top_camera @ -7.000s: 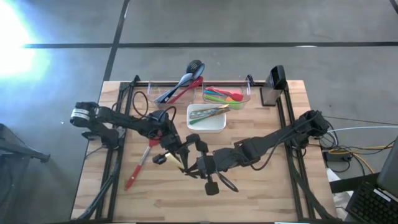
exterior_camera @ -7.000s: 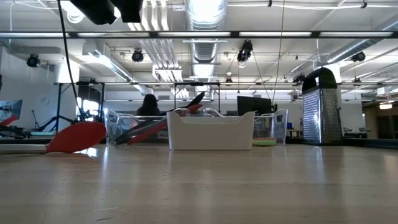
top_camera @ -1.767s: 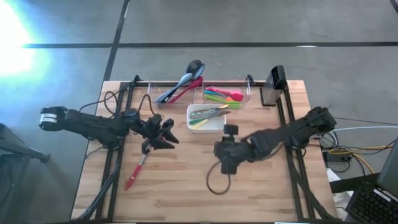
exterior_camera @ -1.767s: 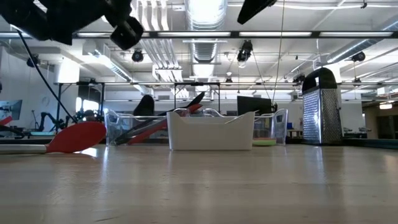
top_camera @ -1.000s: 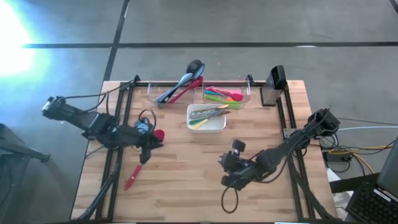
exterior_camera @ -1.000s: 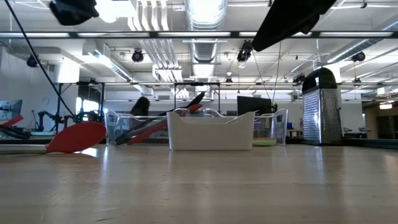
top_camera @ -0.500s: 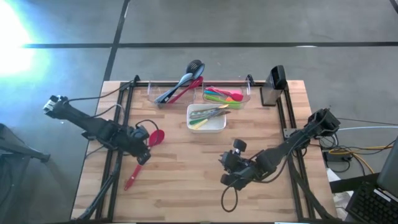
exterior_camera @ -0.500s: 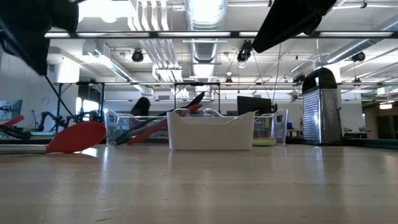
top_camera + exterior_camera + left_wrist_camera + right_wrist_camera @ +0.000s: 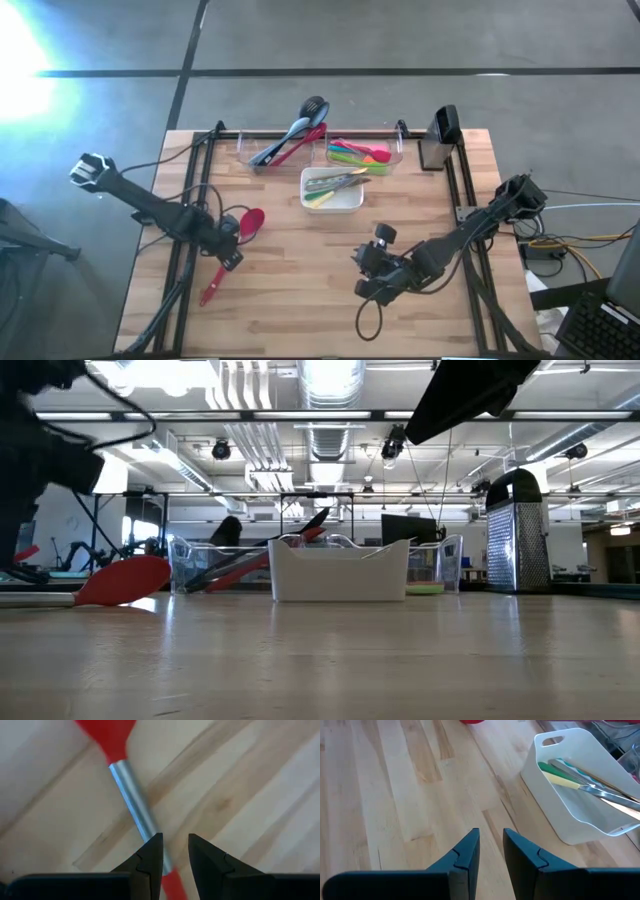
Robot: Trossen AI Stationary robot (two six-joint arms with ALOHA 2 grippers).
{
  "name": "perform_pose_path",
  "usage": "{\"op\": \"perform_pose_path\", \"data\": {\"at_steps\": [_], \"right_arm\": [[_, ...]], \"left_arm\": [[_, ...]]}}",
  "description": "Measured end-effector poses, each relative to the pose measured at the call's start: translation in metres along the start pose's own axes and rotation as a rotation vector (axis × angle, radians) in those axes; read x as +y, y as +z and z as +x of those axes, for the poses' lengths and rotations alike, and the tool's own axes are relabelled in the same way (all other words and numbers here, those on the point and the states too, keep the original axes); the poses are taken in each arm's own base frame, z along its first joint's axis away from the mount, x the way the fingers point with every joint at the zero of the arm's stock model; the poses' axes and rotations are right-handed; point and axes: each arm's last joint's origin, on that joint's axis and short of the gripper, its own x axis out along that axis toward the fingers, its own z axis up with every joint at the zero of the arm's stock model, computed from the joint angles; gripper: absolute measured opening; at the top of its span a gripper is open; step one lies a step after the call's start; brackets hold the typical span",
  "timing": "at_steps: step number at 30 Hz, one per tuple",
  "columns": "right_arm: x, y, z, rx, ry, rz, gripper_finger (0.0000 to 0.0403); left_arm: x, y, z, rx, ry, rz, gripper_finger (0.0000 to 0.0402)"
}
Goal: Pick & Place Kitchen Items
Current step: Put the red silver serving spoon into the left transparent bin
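Since a second ago, left gripper (image 9: 227, 254) drawn back from the red head of the red spoon (image 9: 232, 250) to its metal shaft, fingers (image 9: 150, 855) now narrowly parted astride it.

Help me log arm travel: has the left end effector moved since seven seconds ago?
Yes. The left end effector has pulled away from the white square dish toward the table's left side, now over the red silicone spoon.

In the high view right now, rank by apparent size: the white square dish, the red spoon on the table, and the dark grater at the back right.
1. Red spoon: longest, though slim.
2. White square dish: shorter, but covers the most area.
3. Dark grater: smallest. It stands upright, so looking straight down understates it.
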Motion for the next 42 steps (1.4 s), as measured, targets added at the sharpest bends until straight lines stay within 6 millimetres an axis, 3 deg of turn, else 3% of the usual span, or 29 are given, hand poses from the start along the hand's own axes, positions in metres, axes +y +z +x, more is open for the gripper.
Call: {"op": "perform_pose_path", "data": {"at_steps": [7, 18, 24, 30, 33, 38, 42], "right_arm": [[0.000, 0.000, 0.000, -0.001, 0.001, 0.001, 0.0077], [0.000, 0.000, 0.000, -0.003, 0.003, 0.003, 0.0077], [0.000, 0.001, 0.000, -0.004, 0.004, 0.004, 0.0077], [0.000, 0.001, 0.000, -0.005, 0.004, 0.001, 0.0077], [0.001, 0.001, 0.000, -0.006, 0.005, -0.001, 0.0077], [0.001, 0.001, 0.000, -0.007, 0.006, -0.003, 0.0077], [0.001, 0.001, 0.000, -0.007, 0.006, -0.003, 0.0077]], "left_arm": [[0.017, -0.007, 0.021, 0.044, 0.048, -0.058, 0.0094], [0.022, -0.011, 0.041, 0.048, -0.031, -0.059, 0.0096], [0.032, -0.015, 0.058, 0.067, -0.042, -0.063, 0.0138], [0.032, -0.015, 0.060, 0.072, -0.064, -0.062, 0.0174], [0.032, -0.015, 0.060, 0.071, -0.061, -0.057, 0.0152], [0.033, -0.015, 0.061, 0.052, -0.050, -0.083, 0.0066], [0.032, -0.015, 0.061, 0.041, -0.060, -0.074, 0.0062]]}}
